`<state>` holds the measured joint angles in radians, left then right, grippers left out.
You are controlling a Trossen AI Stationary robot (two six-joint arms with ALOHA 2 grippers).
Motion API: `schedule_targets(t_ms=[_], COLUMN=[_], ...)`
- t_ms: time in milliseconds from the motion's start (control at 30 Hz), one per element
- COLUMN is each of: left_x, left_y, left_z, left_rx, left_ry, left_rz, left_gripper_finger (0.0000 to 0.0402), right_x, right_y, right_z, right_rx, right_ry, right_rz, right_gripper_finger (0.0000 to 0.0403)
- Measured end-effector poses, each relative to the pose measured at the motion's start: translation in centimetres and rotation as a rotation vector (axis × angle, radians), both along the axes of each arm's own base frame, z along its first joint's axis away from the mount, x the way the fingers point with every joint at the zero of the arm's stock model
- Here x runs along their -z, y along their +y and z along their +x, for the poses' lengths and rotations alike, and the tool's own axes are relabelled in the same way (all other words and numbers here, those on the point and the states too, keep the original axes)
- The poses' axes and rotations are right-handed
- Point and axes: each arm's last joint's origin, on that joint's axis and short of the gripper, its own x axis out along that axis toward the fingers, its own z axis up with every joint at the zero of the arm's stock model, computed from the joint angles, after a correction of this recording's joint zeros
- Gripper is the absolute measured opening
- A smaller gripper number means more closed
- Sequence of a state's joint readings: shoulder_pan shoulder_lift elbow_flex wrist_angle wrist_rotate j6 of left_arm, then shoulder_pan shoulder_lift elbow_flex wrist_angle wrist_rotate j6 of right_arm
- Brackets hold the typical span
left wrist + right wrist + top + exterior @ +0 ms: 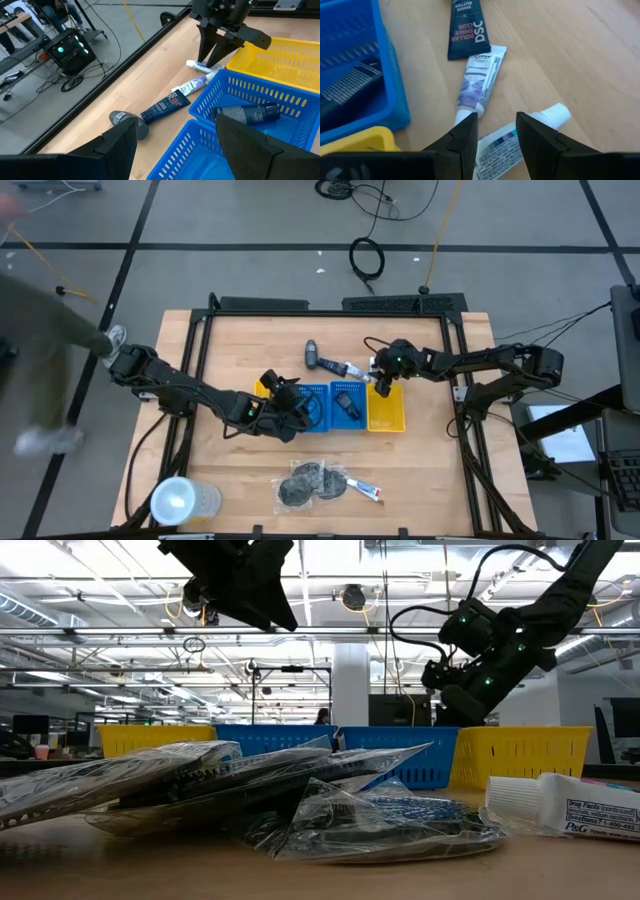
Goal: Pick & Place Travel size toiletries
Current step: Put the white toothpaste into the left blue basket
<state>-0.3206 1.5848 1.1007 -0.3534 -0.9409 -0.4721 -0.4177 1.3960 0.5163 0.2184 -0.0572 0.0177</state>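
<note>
My right gripper (496,135) is open, pointing down at the yellow tray's (387,410) far-left corner, with a finger on either side of a white tube (500,147) lying on the table. A second white tube (477,82) and a dark tube (465,25) lie just to its left. My left gripper (175,130) hovers open above the blue trays (312,410); one tray holds a dark tube (247,114). Bagged dark mesh puffs (310,483) and a white tube (366,491) lie near the table's near edge. My right gripper comes from above with its fingers (467,137) across the white tube near its capped end (555,114). The tube lies flat on the table. I cannot tell whether the fingers touch it.
A yellow tray (263,387), two blue trays and another yellow tray stand in a row at mid-table. A large clear cup (180,502) sits at the near-left corner. A person (40,330) stands beyond the table's left edge. Bare wood lies between the trays and the bags.
</note>
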Motion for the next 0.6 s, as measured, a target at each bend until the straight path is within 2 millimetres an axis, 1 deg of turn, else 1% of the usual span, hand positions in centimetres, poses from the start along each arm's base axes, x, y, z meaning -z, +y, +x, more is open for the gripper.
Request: schedule_targets(t_ms=[333, 600], left_x=[0.0, 0.0], left_y=[0.0, 0.0], left_z=[0.0, 0.0], left_rx=[0.0, 0.0], left_ry=[0.0, 0.0], left_rz=[0.0, 0.0], left_gripper_finger=[0.0266, 0.0266], right_x=[0.3, 0.2], right_y=[-0.1, -1.2], right_z=[-0.4, -0.8], right_rx=[0.009, 0.101], right_ry=[0.046, 0.043], right_rz=[0.012, -0.016], right_gripper_finger=[0.0125, 0.0125])
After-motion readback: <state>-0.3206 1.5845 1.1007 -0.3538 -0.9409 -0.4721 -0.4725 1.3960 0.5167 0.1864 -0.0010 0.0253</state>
